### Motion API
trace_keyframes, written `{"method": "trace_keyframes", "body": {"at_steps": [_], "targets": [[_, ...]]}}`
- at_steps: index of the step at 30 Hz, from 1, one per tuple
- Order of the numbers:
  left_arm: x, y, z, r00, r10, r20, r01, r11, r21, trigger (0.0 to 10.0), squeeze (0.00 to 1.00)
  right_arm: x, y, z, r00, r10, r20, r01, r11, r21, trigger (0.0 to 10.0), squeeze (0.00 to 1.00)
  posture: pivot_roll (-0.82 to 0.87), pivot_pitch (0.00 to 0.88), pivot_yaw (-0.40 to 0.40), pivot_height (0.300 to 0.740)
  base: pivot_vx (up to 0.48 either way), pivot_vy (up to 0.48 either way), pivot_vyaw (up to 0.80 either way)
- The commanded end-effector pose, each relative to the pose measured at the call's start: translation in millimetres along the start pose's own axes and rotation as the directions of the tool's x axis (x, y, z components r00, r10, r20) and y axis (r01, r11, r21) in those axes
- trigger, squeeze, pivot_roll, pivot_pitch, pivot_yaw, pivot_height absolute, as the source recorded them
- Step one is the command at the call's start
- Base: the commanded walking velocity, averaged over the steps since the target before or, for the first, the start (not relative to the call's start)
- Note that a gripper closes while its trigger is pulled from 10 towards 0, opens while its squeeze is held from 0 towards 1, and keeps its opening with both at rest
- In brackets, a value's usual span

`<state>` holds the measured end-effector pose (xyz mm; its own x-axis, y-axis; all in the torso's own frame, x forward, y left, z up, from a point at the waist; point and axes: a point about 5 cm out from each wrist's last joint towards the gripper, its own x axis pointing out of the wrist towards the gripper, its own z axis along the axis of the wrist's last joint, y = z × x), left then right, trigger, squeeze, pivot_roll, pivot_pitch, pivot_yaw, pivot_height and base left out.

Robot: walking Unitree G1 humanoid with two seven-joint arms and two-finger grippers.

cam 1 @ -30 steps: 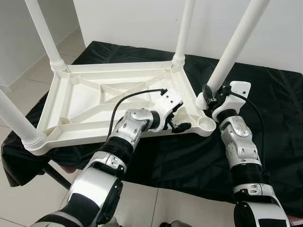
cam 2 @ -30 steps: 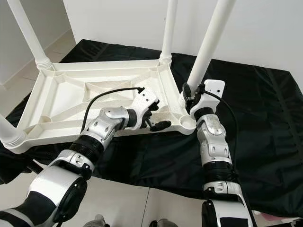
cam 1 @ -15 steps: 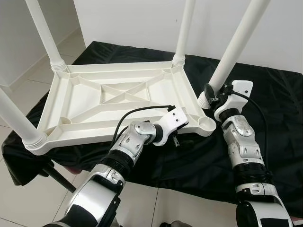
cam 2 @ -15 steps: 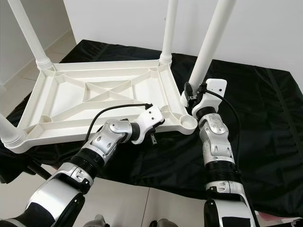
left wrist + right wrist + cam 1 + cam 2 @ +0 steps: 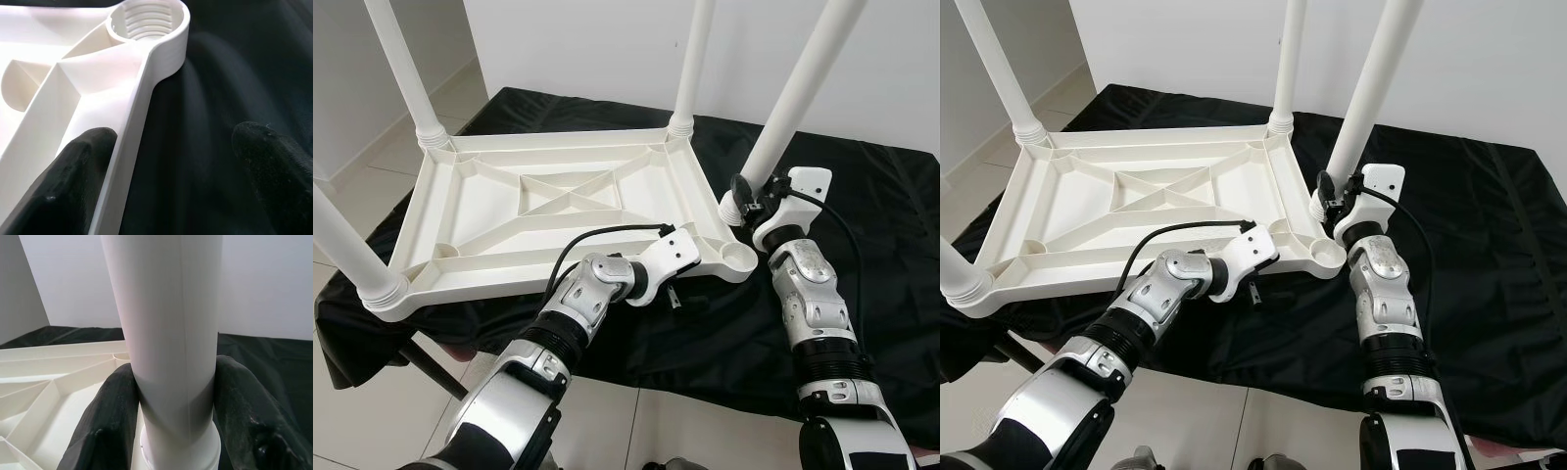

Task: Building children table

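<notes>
A white plastic table top [image 5: 509,211] lies upside down on a black cloth. Three white legs stand screwed into its corners: back left [image 5: 406,69], back right [image 5: 693,59] and front left [image 5: 342,245]. The front right socket [image 5: 741,257] is empty, its threads visible [image 5: 146,19]. A fourth leg [image 5: 798,98] stands tilted just behind that socket, and my right gripper [image 5: 751,196] is shut on it near its base [image 5: 168,347]. My left gripper [image 5: 677,292] is open at the front rim [image 5: 142,127], one finger [image 5: 78,166] inside the top, the other [image 5: 274,161] over the cloth.
The black cloth [image 5: 871,206] covers the work surface and drapes over its front edge. Pale tiled floor [image 5: 362,421] lies to the left and in front, with a white wall [image 5: 587,39] behind. A dark bar [image 5: 433,367] sticks out under the cloth at front left.
My left gripper has drawn back from over the table top's inner ribs to its front rim and now straddles it. The right gripper keeps its hold on the leg.
</notes>
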<state>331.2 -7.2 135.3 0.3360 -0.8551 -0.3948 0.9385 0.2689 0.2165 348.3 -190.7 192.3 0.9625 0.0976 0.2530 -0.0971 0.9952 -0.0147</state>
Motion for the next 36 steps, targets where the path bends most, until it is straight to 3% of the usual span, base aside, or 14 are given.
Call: {"method": "trace_keyframes", "body": {"at_steps": [1,2,3,16,22,23,24,25,30,36], "targets": [[0.2,3.7,-7,0.997,0.071,-0.038,-0.072,0.997,-0.012,10.0,0.0,-1.4,0.9,2,1.0,0.01,0.004,-0.01,1.0,0.002,10.0,0.0,-0.05,0.0,-0.023,0.74,0.0,0.0,0.0],[0.2,3.7,-7,0.997,0.071,-0.038,-0.072,0.997,-0.012,10.0,0.0,-1.4,0.9,2,1.0,0.01,0.004,-0.01,1.0,0.002,10.0,0.0,-0.05,0.0,-0.023,0.74,0.0,0.0,0.0],[-1.0,5.6,-7,0.996,0.083,-0.037,-0.084,0.996,-0.017,0.0,0.0,-2.0,0.3,2,1.0,0.012,0.003,-0.012,1.0,-0.001,10.0,0.0,-0.05,0.0,-0.022,0.74,0.0,0.0,0.0],[-5.0,11.2,-6,0.996,0.087,-0.032,-0.088,0.996,-0.019,0.0,0.0,-4.8,0.0,1,0.999,0.053,-0.011,-0.053,0.999,-0.006,10.0,0.0,-0.06,0.0,-0.019,0.74,0.0,0.0,0.0],[-8.2,13.7,-9,0.996,0.083,-0.046,-0.083,0.996,-0.016,0.0,0.0,-9.6,-3.0,1,0.993,0.116,-0.018,-0.115,0.992,0.046,10.0,0.0,-0.06,0.001,-0.016,0.74,0.0,0.0,0.0],[-8.7,13.6,-11,0.996,0.076,-0.055,-0.076,0.997,-0.014,4.2,0.0,-10.7,-3.4,2,0.99,0.138,-0.015,-0.137,0.989,0.051,10.0,0.0,-0.06,0.004,-0.017,0.74,0.0,0.0,0.0],[-8.7,13.6,-11,0.996,0.076,-0.055,-0.076,0.997,-0.014,4.2,0.0,-10.7,-3.4,2,0.99,0.138,-0.015,-0.137,0.989,0.051,10.0,0.0,-0.06,0.004,-0.017,0.74,0.0,0.0,0.0],[-9.2,13.2,-12,0.996,0.068,-0.065,-0.068,0.998,-0.007,10.0,0.0,-12.2,-3.3,2,0.987,0.163,-0.012,-0.162,0.984,0.069,10.0,0.0,-0.06,0.006,-0.017,0.74,0.0,0.0,0.0],[-10.8,12.8,-19,0.994,0.058,-0.093,-0.058,0.998,-0.005,10.0,0.0,-15.8,-5.2,4,0.977,0.215,-0.01,-0.213,0.973,0.084,10.0,0.0,-0.07,0.01,-0.017,0.74,0.0,0.0,0.0],[-17.8,13.0,-31,0.99,0.036,-0.138,-0.033,0.999,0.027,10.0,0.0,-16.6,-21.1,7,0.978,0.21,-0.017,-0.207,0.974,0.095,10.0,0.0,-0.07,0.015,-0.013,0.74,0.0,0.0,0.0]]}}
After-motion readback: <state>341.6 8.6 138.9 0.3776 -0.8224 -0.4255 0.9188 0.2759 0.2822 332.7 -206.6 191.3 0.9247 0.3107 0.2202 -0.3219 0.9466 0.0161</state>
